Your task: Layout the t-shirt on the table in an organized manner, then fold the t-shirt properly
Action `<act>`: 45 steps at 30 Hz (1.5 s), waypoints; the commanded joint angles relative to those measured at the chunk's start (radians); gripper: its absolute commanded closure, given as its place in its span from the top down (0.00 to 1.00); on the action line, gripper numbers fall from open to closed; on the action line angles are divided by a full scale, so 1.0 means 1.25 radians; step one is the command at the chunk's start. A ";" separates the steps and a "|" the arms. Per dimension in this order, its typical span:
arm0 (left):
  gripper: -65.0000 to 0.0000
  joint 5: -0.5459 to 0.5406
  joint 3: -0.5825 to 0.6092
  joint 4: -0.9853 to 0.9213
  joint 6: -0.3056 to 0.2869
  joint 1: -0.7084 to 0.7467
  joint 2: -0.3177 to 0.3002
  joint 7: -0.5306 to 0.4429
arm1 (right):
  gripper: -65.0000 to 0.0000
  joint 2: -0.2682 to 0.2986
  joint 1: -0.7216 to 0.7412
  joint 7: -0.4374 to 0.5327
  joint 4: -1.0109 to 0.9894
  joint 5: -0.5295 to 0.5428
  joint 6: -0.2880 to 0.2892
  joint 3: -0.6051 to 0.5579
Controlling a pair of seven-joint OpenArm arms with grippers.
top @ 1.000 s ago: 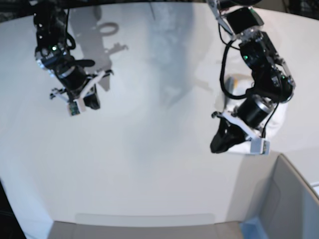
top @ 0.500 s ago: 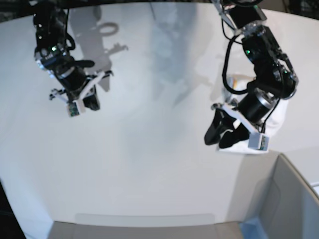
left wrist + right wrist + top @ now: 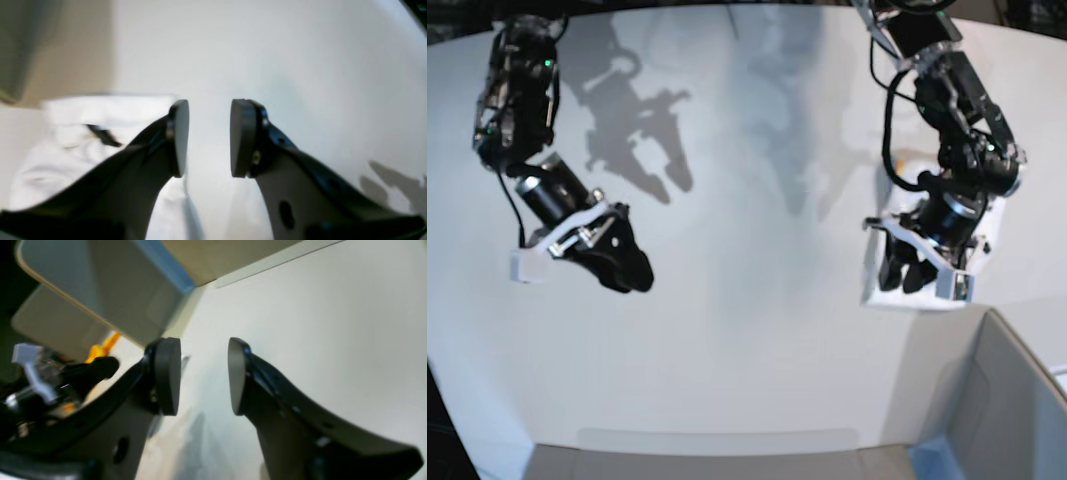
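The white t-shirt point(image 3: 875, 288) lies in a compact folded bundle at the right side of the white table point(image 3: 747, 300). Only bits of its print show. My left gripper point(image 3: 904, 270) is open and empty, pointing down right above the shirt. In the left wrist view the left gripper point(image 3: 210, 138) stands open with the shirt point(image 3: 80, 136) to the left behind one finger and bare table point(image 3: 300, 66) between the pads. My right gripper point(image 3: 622, 268) hangs over bare table at the left, far from the shirt. In the right wrist view the right gripper point(image 3: 200, 376) is open and empty above the table point(image 3: 333, 323).
A grey bin point(image 3: 1017, 400) with a blue corner point(image 3: 932, 455) stands at the front right, just in front of the shirt. It also shows in the right wrist view point(image 3: 100, 290). The table's curved front edge point(image 3: 717, 435) runs along the bottom.
My right arm has swung up and forward towards the table's middle. My left gripper has opened and turned downward over the shirt.
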 commanded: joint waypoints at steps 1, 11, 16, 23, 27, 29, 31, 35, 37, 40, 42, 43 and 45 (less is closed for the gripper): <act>0.29 0.031 0.003 0.023 0.006 -0.012 -0.006 -0.032 | 0.37 0.011 0.017 0.000 0.013 0.023 0.017 0.003; 0.29 0.294 0.112 0.027 0.138 -0.012 -0.041 -0.109 | 0.37 0.006 0.042 -0.120 0.013 0.028 0.227 0.006; 0.29 0.310 0.134 0.027 0.138 -0.012 -0.040 -0.110 | 0.37 0.006 0.042 -0.120 0.014 0.028 0.227 0.006; 0.29 0.309 0.132 0.028 0.138 -0.012 -0.039 -0.110 | 0.36 0.011 0.042 -0.121 0.014 0.027 0.227 0.006; 0.29 0.308 0.132 0.028 0.138 -0.012 -0.039 -0.110 | 0.10 0.011 0.042 -0.121 0.014 0.026 0.227 0.006; 0.29 0.308 0.132 0.028 0.138 -0.012 -0.039 -0.110 | 0.00 0.011 0.042 -0.121 0.014 0.026 0.226 0.006; 0.29 0.308 0.132 0.028 0.138 -0.012 -0.039 -0.110 | 0.00 0.012 0.042 -0.121 0.013 0.026 0.226 0.006; 0.29 0.306 0.132 0.028 0.138 -0.012 -0.039 -0.110 | 0.00 0.012 0.042 -0.121 0.013 -0.009 0.228 0.006; 0.29 0.306 0.132 0.028 0.138 -0.012 -0.027 -0.110 | 0.07 0.012 0.049 -0.122 0.013 -0.028 0.230 0.003; 0.29 0.306 0.133 0.028 0.138 -0.012 -0.014 -0.109 | 0.36 0.012 0.051 -0.122 0.013 -0.041 0.226 0.003; 0.29 0.306 0.134 0.028 0.138 -0.012 -0.006 -0.107 | 0.58 0.013 0.050 -0.123 0.016 -0.038 0.226 0.002; 0.29 0.306 0.135 0.028 0.138 -0.012 -0.006 -0.107 | 0.66 0.014 0.050 -0.123 0.019 -0.037 0.231 0.001; 0.29 0.306 0.137 0.028 0.137 -0.012 -0.006 -0.107 | 0.77 0.030 0.051 -0.123 0.024 -0.036 0.232 -0.008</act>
